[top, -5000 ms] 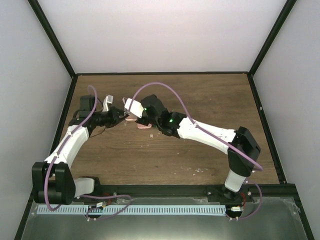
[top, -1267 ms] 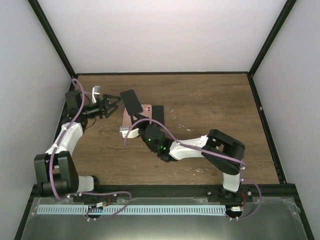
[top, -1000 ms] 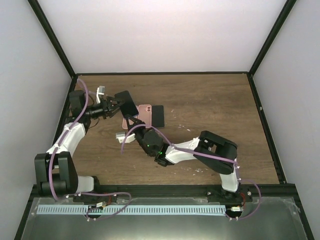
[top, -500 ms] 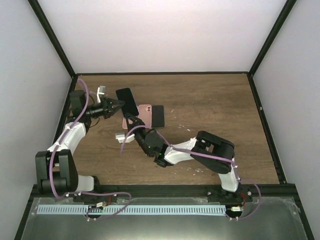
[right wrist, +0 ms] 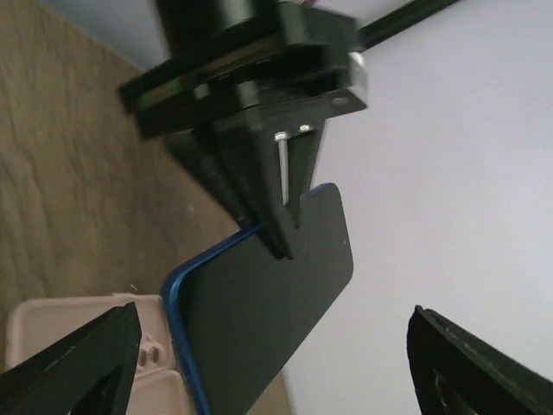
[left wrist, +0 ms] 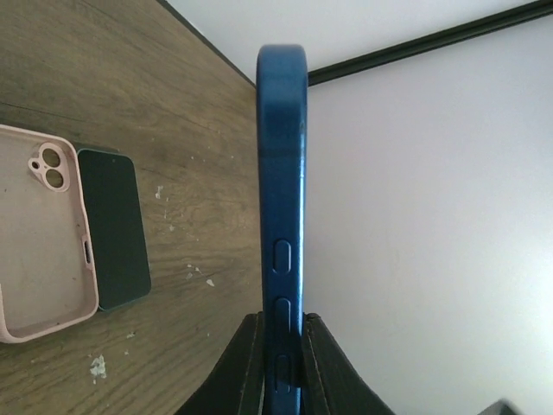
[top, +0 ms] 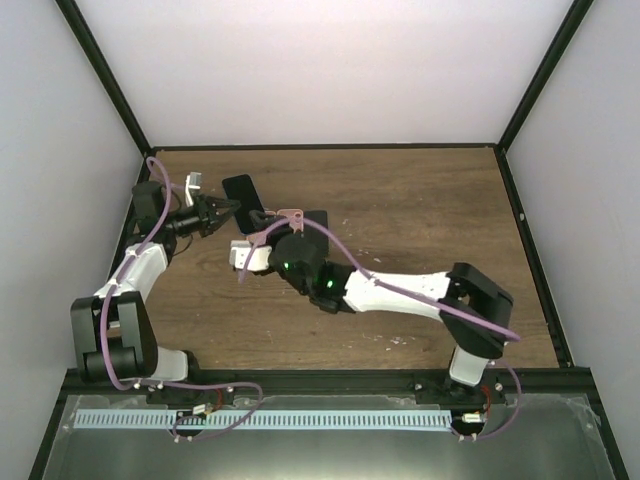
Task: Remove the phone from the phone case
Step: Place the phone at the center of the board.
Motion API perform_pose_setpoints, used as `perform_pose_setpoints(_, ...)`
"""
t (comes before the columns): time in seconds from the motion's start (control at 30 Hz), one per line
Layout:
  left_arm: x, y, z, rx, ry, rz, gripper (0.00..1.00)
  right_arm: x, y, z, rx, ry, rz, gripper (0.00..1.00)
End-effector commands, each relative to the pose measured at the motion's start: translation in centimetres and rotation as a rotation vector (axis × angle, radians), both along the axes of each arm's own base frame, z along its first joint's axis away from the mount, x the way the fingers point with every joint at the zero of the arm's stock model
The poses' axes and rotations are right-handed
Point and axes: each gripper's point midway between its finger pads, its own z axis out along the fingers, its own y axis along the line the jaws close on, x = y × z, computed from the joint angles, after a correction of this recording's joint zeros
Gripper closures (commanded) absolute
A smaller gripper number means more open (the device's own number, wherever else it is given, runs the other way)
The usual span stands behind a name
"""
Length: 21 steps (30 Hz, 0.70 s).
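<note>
The blue phone (top: pixel 240 189) with its black screen (right wrist: pixel 259 320) is off the table, edge-on in the left wrist view (left wrist: pixel 282 173). My left gripper (top: pixel 226 206) (left wrist: pixel 282 318) is shut on its long side. The pink phone case (left wrist: pixel 39 251) lies empty on the wood, camera hole up; it is mostly hidden under my right wrist in the top view (top: pixel 291 213) and shows as a corner in the right wrist view (right wrist: pixel 78 324). My right gripper (top: pixel 267 226) (right wrist: pixel 272 316) stands open just in front of the phone, fingers wide and apart from it.
A dark green flat slab (left wrist: pixel 112 229) (top: pixel 317 224) lies against the case's right side. The left wall and black frame post (top: pixel 130 215) stand close behind my left arm. Bare wood table (top: pixel 420 210) stretches to the right.
My left gripper closed on the phone and carried it slightly left and up. My right gripper let go of the phone and opened wide, moving slightly left and toward me.
</note>
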Motion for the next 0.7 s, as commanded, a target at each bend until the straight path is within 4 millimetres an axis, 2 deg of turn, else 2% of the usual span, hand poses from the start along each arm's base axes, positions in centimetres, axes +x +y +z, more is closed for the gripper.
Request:
perform_pose_setpoints(0.0, 0.2, 0.0, 2.1, 0.037, -0.150, -0.034, 1.00, 0.0, -1.2, 0.1, 0.120, 0.492, 0.036, 0.18)
perform_pose_setpoints(0.13, -0.2, -0.4, 3.2, 0.062, -0.227, -0.064, 1.00, 0.3, -2.5, 2.6, 0.248, 0.746, 0.128, 0.16)
perform_pose_setpoints(0.33, -2.1, -3.0, 5.8, 0.070, -0.379, -0.177, 1.00, 1.6, -5.8, 7.1, 0.452, 1.087, 0.272, 0.16)
perform_pose_setpoints(0.43, -3.5, -4.6, 7.1, 0.069, -0.450, -0.233, 1.00, 1.6, -7.3, 7.9, 0.525, 1.259, 0.340, 0.19)
perform_pose_setpoints(0.67, -6.4, -7.5, 10.1, 0.057, -0.598, -0.329, 1.00, 0.6, -9.3, 7.5, 0.613, 1.511, 0.427, 0.30)
